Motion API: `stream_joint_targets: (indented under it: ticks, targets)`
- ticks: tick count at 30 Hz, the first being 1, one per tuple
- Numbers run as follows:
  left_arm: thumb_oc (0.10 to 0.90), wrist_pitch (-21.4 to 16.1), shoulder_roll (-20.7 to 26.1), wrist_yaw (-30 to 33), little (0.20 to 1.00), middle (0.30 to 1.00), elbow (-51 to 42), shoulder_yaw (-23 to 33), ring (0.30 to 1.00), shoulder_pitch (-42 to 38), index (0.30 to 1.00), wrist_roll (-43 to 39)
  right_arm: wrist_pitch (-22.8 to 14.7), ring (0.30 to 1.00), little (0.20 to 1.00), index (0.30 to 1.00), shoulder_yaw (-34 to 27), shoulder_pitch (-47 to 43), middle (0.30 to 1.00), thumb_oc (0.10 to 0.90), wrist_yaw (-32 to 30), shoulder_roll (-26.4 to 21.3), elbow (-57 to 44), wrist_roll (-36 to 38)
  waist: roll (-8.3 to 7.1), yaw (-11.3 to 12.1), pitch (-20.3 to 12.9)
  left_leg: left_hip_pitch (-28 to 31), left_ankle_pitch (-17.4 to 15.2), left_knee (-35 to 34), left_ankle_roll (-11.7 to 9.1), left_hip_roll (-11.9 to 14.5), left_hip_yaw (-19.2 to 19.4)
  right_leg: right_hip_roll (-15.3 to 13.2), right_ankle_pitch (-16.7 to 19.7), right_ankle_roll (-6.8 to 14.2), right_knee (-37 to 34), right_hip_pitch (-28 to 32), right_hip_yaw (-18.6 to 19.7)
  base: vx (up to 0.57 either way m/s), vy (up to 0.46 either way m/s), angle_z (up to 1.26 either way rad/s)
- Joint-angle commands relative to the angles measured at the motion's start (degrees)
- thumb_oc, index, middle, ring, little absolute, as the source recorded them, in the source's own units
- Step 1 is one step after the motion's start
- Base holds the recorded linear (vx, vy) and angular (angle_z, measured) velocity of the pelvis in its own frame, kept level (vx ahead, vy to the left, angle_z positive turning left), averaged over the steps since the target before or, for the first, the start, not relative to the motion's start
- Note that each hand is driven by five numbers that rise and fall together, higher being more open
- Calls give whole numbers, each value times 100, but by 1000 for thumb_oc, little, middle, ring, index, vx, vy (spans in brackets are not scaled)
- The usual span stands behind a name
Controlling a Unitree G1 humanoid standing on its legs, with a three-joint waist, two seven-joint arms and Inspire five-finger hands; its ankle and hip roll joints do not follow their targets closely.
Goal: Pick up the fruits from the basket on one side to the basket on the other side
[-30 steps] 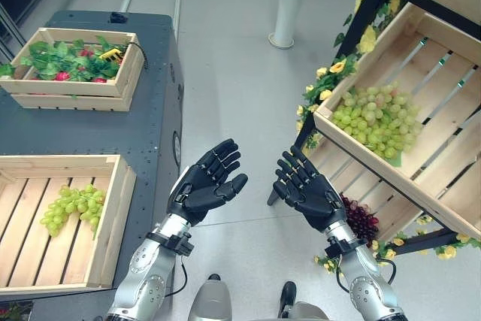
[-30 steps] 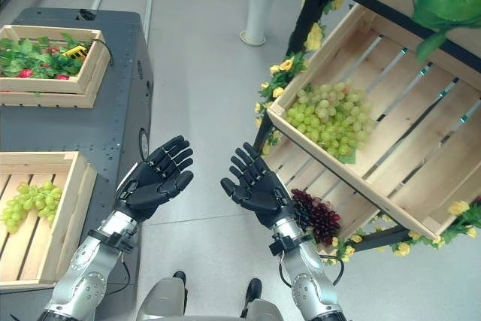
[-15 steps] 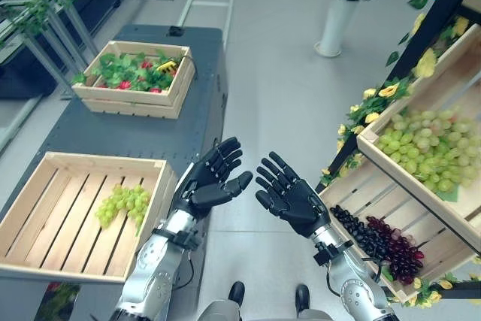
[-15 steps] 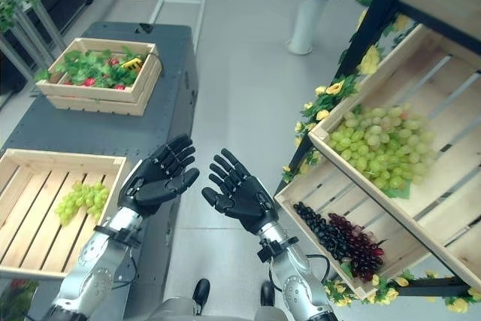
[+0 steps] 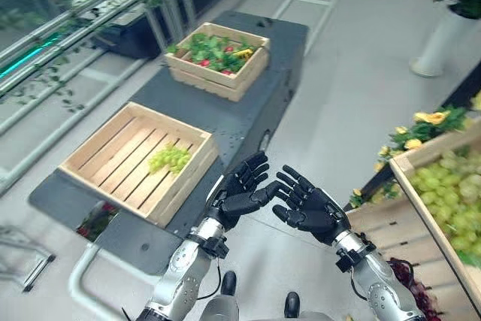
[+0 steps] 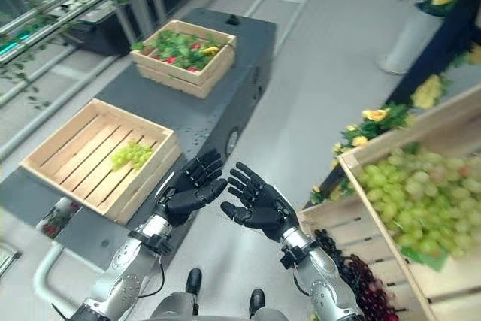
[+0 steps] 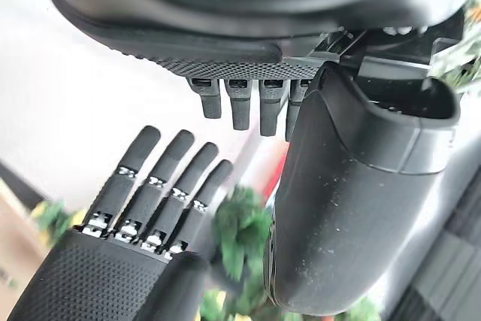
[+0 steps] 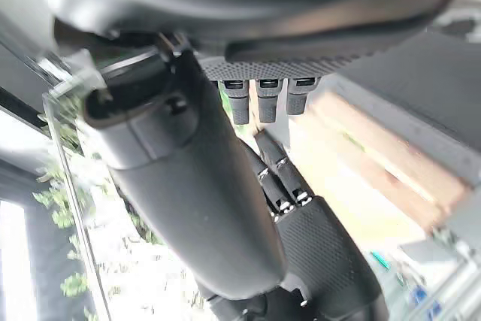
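Note:
A small bunch of green grapes lies in the near wooden crate on the dark cart at the left. At the right a slanted shelf crate holds a heap of green grapes, and dark red grapes lie in the crate below it. My left hand and my right hand are raised side by side over the floor between cart and shelf. Both are open, palms facing each other, fingers straight, holding nothing.
A second wooden crate with green leaves and red fruit stands at the far end of the dark cart. Yellow flowers trim the shelf frame. A white vase stands on the grey floor at the back right.
The whole picture has swung to the right, so the camera has moved: the cart sits nearer the middle and the shelf has slid to the right edge. Both hands stay open and empty.

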Motion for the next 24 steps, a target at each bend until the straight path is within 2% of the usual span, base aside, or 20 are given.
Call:
stream_joint_targets:
  ticks: [1,2,4,5,8,15,16,18,19,20,21,23,24]
  targets:
    - [800,-673,139,-49,900,900,-672,402,900,-409,900,15,-765,900,900,900,-350,-184,900,800,-118,333,-755,495,-217,-114,-415,33,544,-447,-575,422,503,200,444,-8,77,-257,351,85,76,133]
    - [800,-645,137,-110,900,900,-664,423,900,-401,900,27,-795,900,900,900,-398,-128,900,800,-139,347,-750,496,-209,-141,-424,70,579,-507,-611,478,632,183,442,-2,41,-217,271,74,114,135]
    - [800,-645,135,-194,900,900,-691,478,900,-355,900,178,-920,900,900,900,-578,117,900,800,-90,387,-691,456,-127,-261,-470,256,725,-796,-729,622,1232,75,461,73,-57,-114,-121,48,208,136]
    - [800,-641,139,-164,900,900,-702,472,900,-350,900,214,-992,900,900,900,-594,168,900,800,-80,410,-659,453,-95,-281,-469,305,761,-889,-742,624,1325,35,471,104,-58,-99,-217,42,249,125]
    - [800,-711,207,-21,900,900,-694,536,900,-288,900,343,-1108,900,900,900,-644,235,900,800,14,467,-614,606,-37,-264,-501,435,654,-950,-695,490,1341,-140,507,237,-59,-90,-324,70,296,102]
    - [800,-868,351,278,900,900,-777,722,900,-150,900,1137,-1179,900,900,900,-757,300,900,800,105,677,-692,923,-23,-195,-460,620,318,-902,-415,170,1290,-453,468,501,318,-212,-248,72,287,5]
    - [800,-757,377,451,900,900,-796,770,900,-168,900,1323,-1201,900,900,900,-746,318,900,800,176,787,-696,1108,-5,-181,-380,706,257,-928,-301,81,1269,-571,379,573,691,-302,-240,55,279,-1]
    - [800,-731,389,533,900,900,-744,808,900,-228,900,1470,-1205,900,900,900,-750,319,900,800,191,844,-699,1198,9,-188,-322,749,223,-949,-220,9,1246,-654,423,593,1099,-445,-184,44,268,-1]
    - [800,-662,391,583,900,900,-683,805,900,-300,900,1625,-1194,900,900,900,-728,309,900,800,200,895,-701,1205,34,-228,-232,809,180,-975,-139,-65,1175,-681,556,610,1657,-704,7,22,164,-2]
    - [800,-660,390,593,900,900,-678,804,900,-307,900,1649,-1189,900,900,900,-726,306,900,800,201,898,-701,1204,40,-226,-238,796,181,-976,-135,-63,1173,-674,581,607,1673,-734,22,29,180,8]
    - [800,-619,436,660,900,900,-630,742,900,-447,900,1756,-1179,900,900,900,-670,306,900,800,127,916,-757,1156,68,-288,-155,795,130,-938,-84,-118,1100,-594,594,599,2019,-933,264,46,68,13]
    - [800,-545,454,742,900,900,-606,723,900,-511,900,1799,-1157,900,900,900,-645,314,900,800,56,911,-783,1153,55,-328,-120,792,135,-923,-88,-146,1006,-516,600,578,1785,-932,426,59,-3,20]
    - [800,-521,454,765,900,900,-555,714,900,-579,900,1835,-1175,900,900,900,-625,323,900,800,-8,906,-783,1165,29,-361,-113,780,150,-935,-105,-170,895,-443,631,563,1390,-885,578,79,-126,35]
